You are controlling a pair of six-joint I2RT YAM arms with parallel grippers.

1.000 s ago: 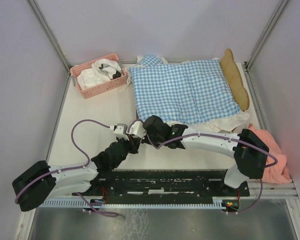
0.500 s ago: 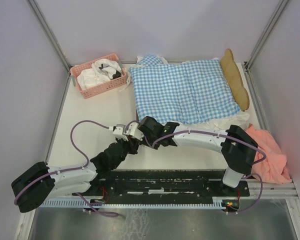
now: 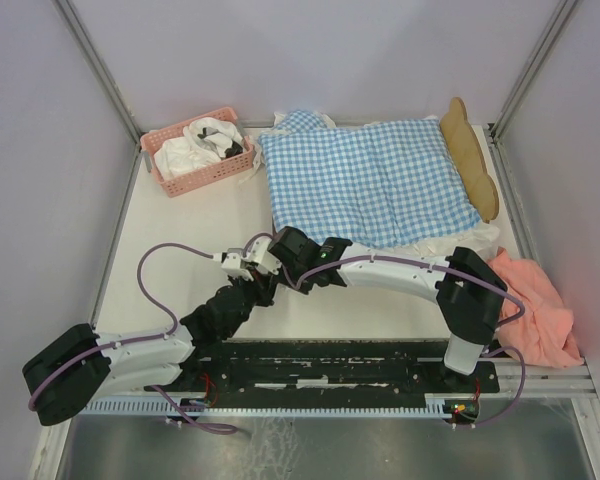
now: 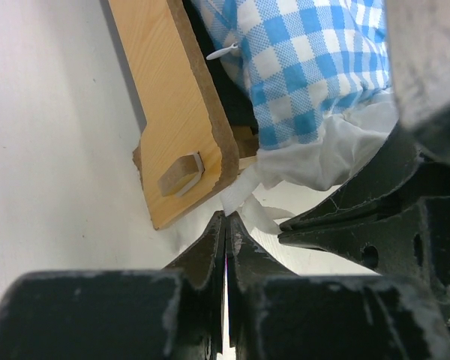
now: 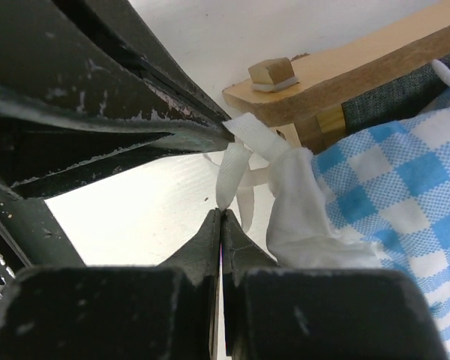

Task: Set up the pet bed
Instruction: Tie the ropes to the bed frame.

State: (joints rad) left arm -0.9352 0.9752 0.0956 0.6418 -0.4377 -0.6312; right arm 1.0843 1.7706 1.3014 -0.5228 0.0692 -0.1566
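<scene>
Pet bed point(image 3: 472, 160): upper right of centre in the top view, on the white table point(image 3: 200, 240). The wavy headboard stands at the right end, and most of the frame is hidden under cloth.
Frame corner: the left wrist view shows the light-wood rail end point(image 4: 176, 97) with a wooden peg; the right wrist view shows dark grey fabric just behind the rail.
Gingham bedding point(image 3: 365, 180): blue-white, spread over the bed, with a white lining spilling out at the lower edge.
White ties point(image 5: 232, 176): thin strips hanging from the lining at the bed's lower-left corner.
Left gripper point(image 4: 225, 225): fingers pressed together, tips pinching a tie just below the rail end.
Right gripper point(image 5: 221, 217): fingers pressed together on another strip — its tips are close beside the left's.
Pink basket point(image 3: 208, 178): upper left of the top view, apart from the bed, holding white cloth point(image 3: 195, 145).
Peach cloth point(image 3: 540, 310): heaped at the table's lower right edge.
</scene>
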